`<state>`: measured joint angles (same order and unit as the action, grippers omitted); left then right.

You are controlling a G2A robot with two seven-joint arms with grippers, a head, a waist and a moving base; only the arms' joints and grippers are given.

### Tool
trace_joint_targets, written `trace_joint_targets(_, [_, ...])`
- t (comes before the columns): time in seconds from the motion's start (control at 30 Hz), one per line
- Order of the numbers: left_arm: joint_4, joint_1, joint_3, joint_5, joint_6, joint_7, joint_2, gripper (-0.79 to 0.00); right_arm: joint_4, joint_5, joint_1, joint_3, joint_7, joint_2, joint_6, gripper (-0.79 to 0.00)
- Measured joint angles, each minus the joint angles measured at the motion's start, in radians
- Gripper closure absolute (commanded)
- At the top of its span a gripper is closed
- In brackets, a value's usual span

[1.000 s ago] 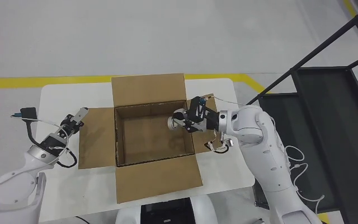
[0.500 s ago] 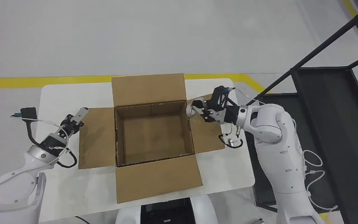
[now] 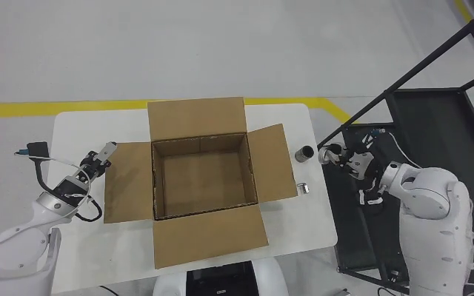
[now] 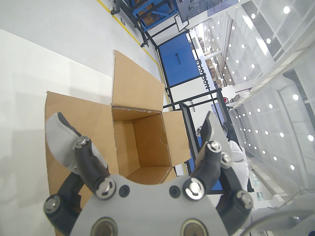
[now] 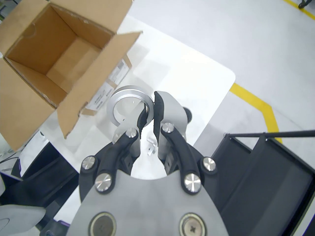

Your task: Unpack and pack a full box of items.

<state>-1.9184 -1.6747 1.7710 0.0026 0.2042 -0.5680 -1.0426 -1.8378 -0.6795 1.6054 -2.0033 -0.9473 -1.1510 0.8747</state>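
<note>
An open cardboard box point(image 3: 204, 175) stands mid-table with its flaps spread and a bare inside point(image 5: 53, 50). My right gripper point(image 3: 333, 157) hangs past the table's right edge, shut on the rim of a silver metal ring point(image 5: 129, 106); the ring point(image 3: 324, 155) sits between table and rack. A dark short cylinder point(image 3: 303, 155) stands on the table right of the box, and a small metal bracket point(image 3: 303, 188) lies nearer the front. My left gripper point(image 3: 104, 154) is open beside the box's left flap, its fingers point(image 4: 61, 133) empty.
A black metal rack point(image 3: 422, 126) stands close to the table's right side, under the right arm. The white table point(image 3: 89, 126) has bare room left of the box and along the right strip. A yellow floor line point(image 3: 67, 108) runs behind.
My right gripper has left the box and swung right, past the right flap to the table's edge, carrying the silver ring. The left arm has kept still.
</note>
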Motion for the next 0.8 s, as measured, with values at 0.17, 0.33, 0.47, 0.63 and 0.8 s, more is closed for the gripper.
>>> trace_joint_targets(0.17, [0.000,0.000,0.000,0.000,0.000,0.000,0.000,-0.785,-0.032,-0.101,0.115,0.041,0.020,0.031,0.018,0.000])
trace_joint_targets(0.33, [0.000,0.000,0.000,0.000,0.000,0.000,0.000,-0.785,-0.046,-0.234,0.188,0.105,0.022,0.061,0.020,0.000])
trace_joint_targets(0.47, [0.000,0.000,0.000,0.000,0.000,0.000,0.000,-0.785,-0.007,-0.341,0.191,0.171,0.024,0.069,0.016,0.000])
trace_joint_targets(0.63, [0.000,0.000,0.000,0.000,0.000,0.000,0.000,-0.785,0.065,-0.555,0.166,0.257,0.108,0.070,-0.038,0.000])
trace_joint_targets(0.8, [0.000,0.000,0.000,0.000,0.000,0.000,0.000,-0.785,0.137,-0.756,0.152,0.321,0.224,0.070,-0.132,0.000])
